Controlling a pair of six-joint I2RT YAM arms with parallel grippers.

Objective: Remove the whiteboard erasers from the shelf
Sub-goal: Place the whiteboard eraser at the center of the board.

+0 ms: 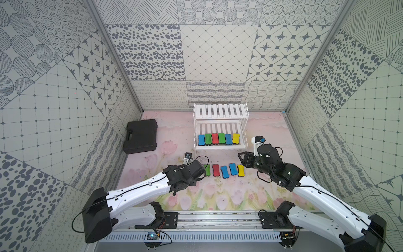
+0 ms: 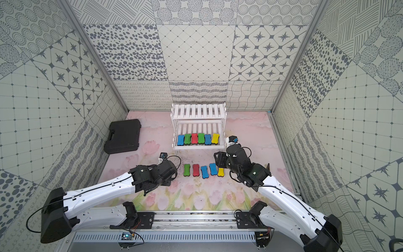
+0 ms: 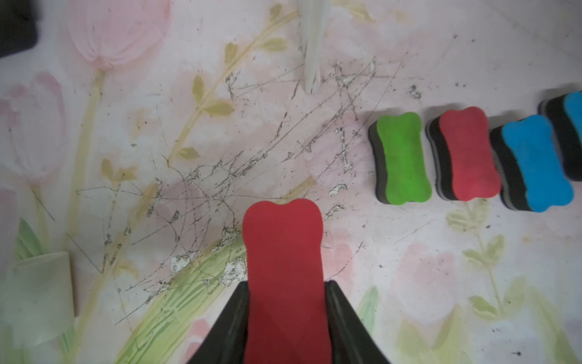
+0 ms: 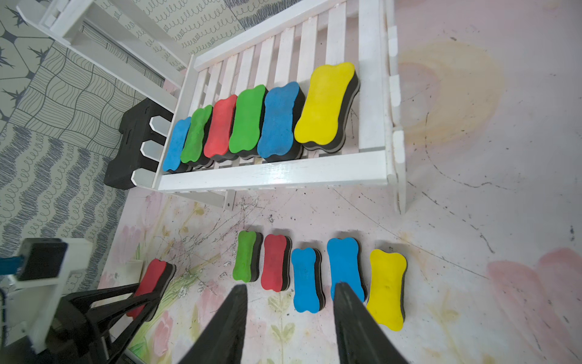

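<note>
While my left gripper (image 3: 286,283) clamps a red eraser (image 3: 283,239) beside the tabletop row of five (image 4: 305,280), my right gripper (image 4: 291,286) hangs part-open and empty; six erasers (image 4: 248,123) sit on the lower tier of the shelf (image 4: 274,176).

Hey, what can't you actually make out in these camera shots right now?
- Held red eraser: hidden under the left arm in both top views.
- Loose yellow eraser: partly covered by the right arm in a top view.
- Second blue eraser: cut off by the left wrist view's edge.
- Shelf: top tier mostly cropped in the right wrist view.
</note>
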